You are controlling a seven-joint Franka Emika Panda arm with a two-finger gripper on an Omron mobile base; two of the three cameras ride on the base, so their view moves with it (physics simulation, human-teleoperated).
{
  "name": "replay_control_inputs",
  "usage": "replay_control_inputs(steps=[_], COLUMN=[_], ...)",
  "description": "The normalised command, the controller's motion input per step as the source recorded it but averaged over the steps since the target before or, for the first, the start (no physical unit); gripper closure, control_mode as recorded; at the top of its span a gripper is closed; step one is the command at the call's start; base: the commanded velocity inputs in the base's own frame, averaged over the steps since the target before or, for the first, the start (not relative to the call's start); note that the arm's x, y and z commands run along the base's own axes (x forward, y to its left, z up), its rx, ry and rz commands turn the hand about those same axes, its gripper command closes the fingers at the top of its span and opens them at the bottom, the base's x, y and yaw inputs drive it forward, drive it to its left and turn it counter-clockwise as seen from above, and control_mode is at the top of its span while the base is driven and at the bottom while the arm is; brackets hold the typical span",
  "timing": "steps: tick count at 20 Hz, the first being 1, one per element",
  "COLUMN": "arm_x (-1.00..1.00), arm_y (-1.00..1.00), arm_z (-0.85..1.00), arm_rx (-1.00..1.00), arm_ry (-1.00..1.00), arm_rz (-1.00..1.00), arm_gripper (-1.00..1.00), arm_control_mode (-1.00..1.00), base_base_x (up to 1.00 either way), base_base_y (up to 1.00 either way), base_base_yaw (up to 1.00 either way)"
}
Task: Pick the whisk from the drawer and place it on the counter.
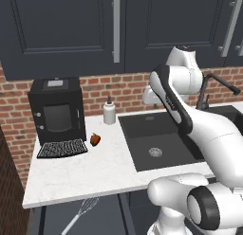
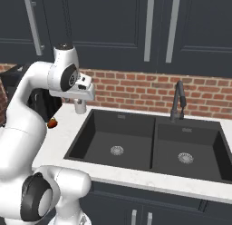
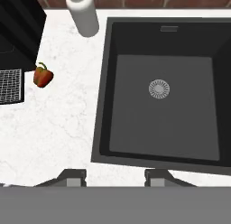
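Both jaws spread, empty above the sink's (image 3: 101,105) edge, whisk (image 1: 81,212) well apart in drawer (image 1: 102,220)

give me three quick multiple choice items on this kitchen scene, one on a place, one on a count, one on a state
1. Where does the whisk lie?
A. in the open drawer below the counter
B. in the sink
C. on the coffee machine

2. How many basins does the black sink have?
A. one
B. two
C. three

3. What is the claw doing?
A. gripping the whisk
B. gripping the red pepper
C. open, holding nothing

Answers: 1 A, the left base view shows it in the drawer under the counter's edge. 2 B, two drains show in the right base view. 3 C, the fingertips stand apart with nothing between them.
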Motion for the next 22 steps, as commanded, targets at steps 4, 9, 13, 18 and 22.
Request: replay_control_inputs(steps=[4, 9, 13, 18, 22], arm_x=[-0.15, -0.67, -0.77, -0.76, -0.77], arm_y=[0.0, 0.13, 0.51, 0.33, 0.36], arm_z=[0.0, -0.02, -0.02, 0.0, -0.01], arm_rx=[0.0, -0.01, -0.03, -0.01, -0.06], arm_ry=[0.0, 0.0, 0.0, 0.0, 0.0], arm_rz=[0.0, 0.08, 0.13, 0.14, 0.17], arm_gripper=[-1.0, -1.0, -1.0, -1.0, -1.0], arm_control_mode=[-1.0, -1.0, -1.0, -1.0, -1.0], base_base_x=[0.0, 0.0, 0.0, 0.0, 0.0], base_base_y=[0.0, 0.0, 0.0, 0.0, 0.0], base_base_yaw=[0.0, 0.0, 0.0, 0.0, 0.0])
